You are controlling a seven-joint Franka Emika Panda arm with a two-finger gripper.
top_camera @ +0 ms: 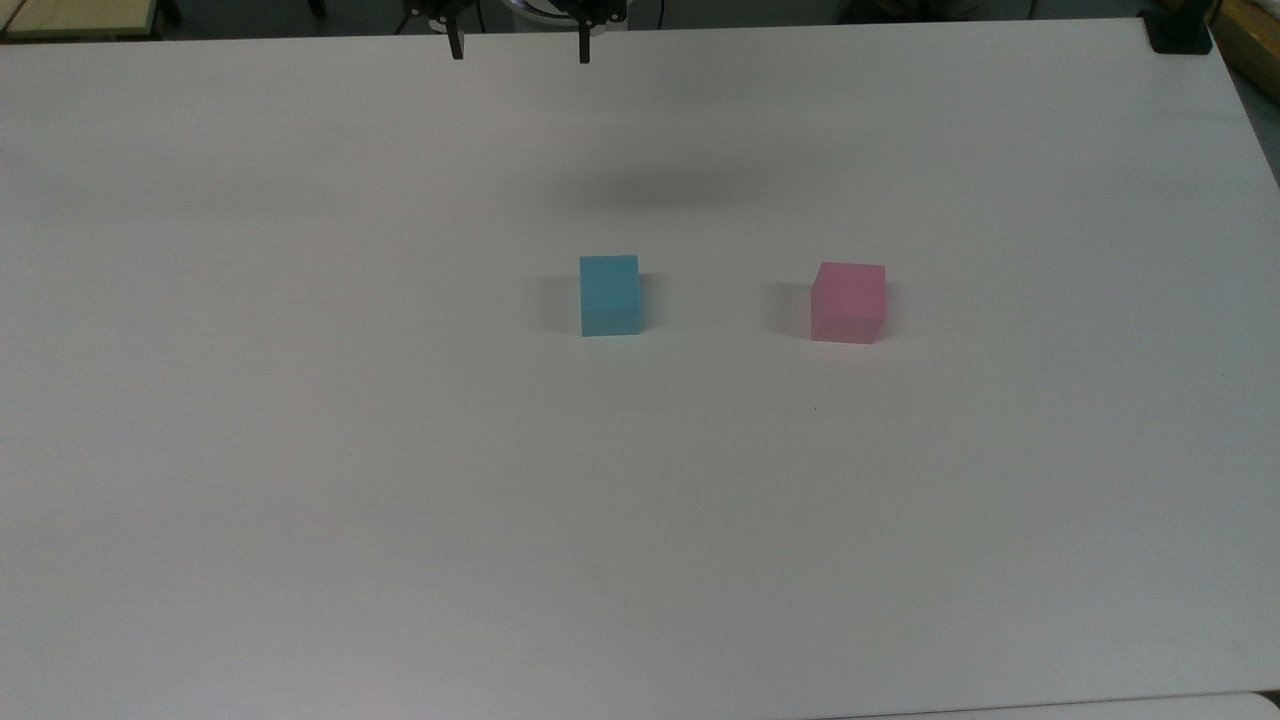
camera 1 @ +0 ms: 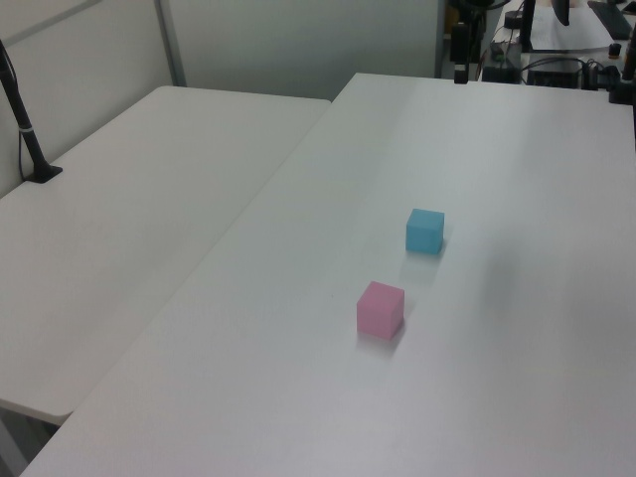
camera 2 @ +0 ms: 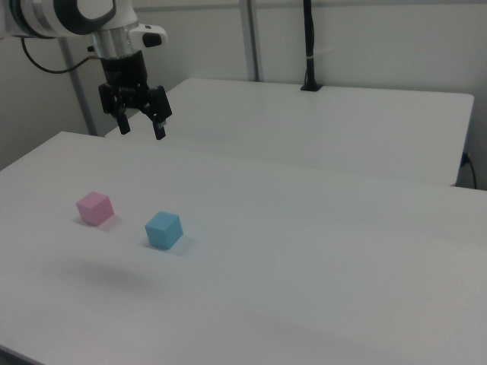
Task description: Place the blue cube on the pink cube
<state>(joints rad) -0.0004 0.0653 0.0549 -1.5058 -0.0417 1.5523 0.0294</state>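
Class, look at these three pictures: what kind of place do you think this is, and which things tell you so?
Most likely a robotics lab or test room. A robot arm's gripper hangs open above a plain white table holding just a blue cube and a pink cube, and cables and equipment sit beyond the table's far edge.

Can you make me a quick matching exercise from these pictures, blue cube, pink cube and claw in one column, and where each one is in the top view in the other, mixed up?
Column one:
1. blue cube
2. pink cube
3. claw

Column two:
A. at the top view's upper edge, above the table, open
B. resting on the table near the top view's middle
C. resting on the table, to the top view's right of the other cube

Pairs: 1-B, 2-C, 3-A
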